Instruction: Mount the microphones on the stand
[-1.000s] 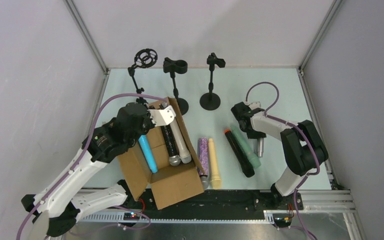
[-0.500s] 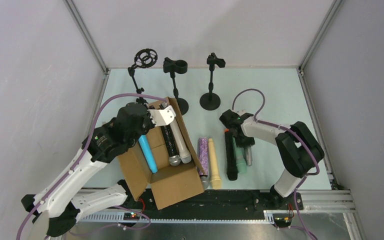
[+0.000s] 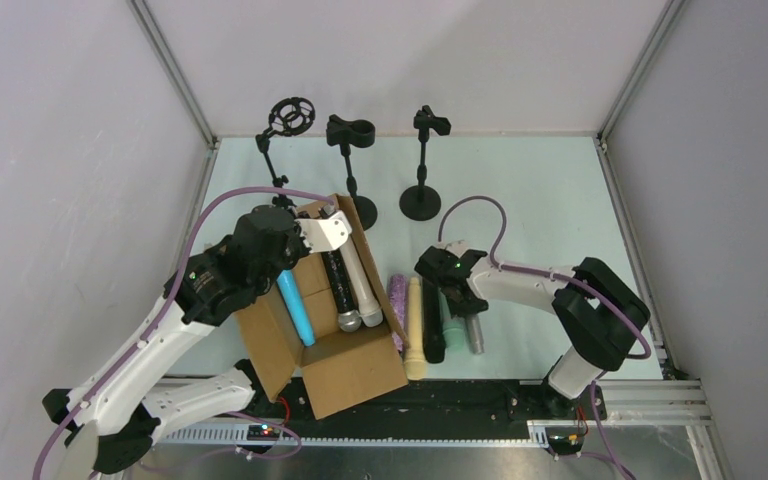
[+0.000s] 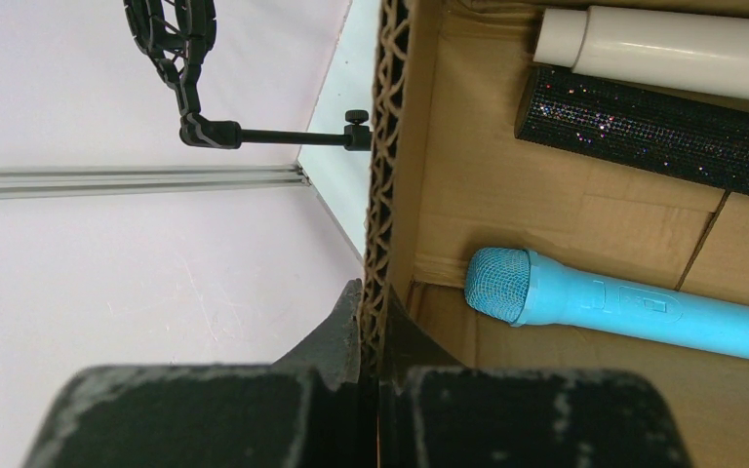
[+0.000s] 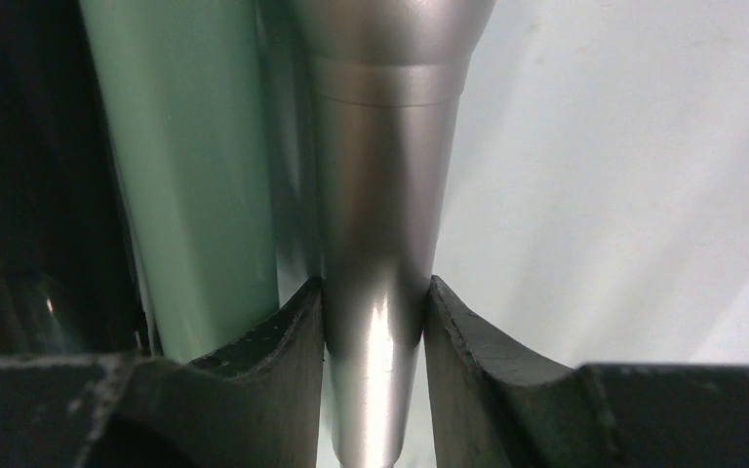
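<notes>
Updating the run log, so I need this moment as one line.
left gripper: shut on wall of cardboard box | right gripper: shut on silver-grey microphone | stands: no microphone attached

A robotics lab test cell is indicated: a pale green worktop (image 3: 550, 170) is enclosed on three sides by plain blank wall panels (image 3: 400, 60), which are held in bare aluminium profile posts (image 3: 173, 75). Two white-and-black robot arms, a left arm (image 3: 150, 350) and a right arm (image 3: 600, 320), are bolted at the near edge by a slotted metal rail (image 3: 640, 428). Purple cables (image 3: 470, 212) are looped along them, and small exposed circuit boards (image 3: 260, 432) with lit indicator lights are mounted there.
</notes>
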`<action>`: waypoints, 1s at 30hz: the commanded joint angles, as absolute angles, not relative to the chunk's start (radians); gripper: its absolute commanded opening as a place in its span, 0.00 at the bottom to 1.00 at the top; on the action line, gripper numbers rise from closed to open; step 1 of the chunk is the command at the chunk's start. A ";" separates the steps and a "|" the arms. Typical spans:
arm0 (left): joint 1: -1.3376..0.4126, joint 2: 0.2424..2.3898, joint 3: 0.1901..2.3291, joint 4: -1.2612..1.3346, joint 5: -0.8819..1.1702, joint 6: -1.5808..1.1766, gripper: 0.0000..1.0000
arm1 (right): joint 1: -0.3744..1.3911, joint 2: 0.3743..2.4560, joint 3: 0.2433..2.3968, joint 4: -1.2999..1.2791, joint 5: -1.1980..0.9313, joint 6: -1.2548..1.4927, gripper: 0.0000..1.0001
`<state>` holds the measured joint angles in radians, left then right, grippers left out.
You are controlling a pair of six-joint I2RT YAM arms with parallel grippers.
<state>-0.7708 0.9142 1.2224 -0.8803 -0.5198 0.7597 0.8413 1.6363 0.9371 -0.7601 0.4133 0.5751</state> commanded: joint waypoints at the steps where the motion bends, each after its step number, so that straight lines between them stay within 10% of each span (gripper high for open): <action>1: -0.766 0.901 1.254 -0.810 -0.532 0.764 0.00 | 0.910 1.642 0.909 -0.662 0.241 0.659 0.00; 10: -0.766 0.915 1.266 -0.811 -0.532 0.764 0.00 | 0.978 1.634 0.932 -0.603 0.159 0.739 0.00; 20: -0.767 0.920 1.274 -0.811 -0.532 0.764 0.00 | 1.001 1.619 0.932 -0.621 0.217 0.798 0.54; 30: -0.766 0.916 1.272 -0.809 -0.534 0.762 0.00 | 0.941 1.421 0.932 -0.636 0.251 0.723 0.71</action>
<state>-0.7643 0.9276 1.2236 -0.8925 -0.5541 0.7914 0.9543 1.5322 0.9207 -0.7124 0.2863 0.7364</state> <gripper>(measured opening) 0.037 0.682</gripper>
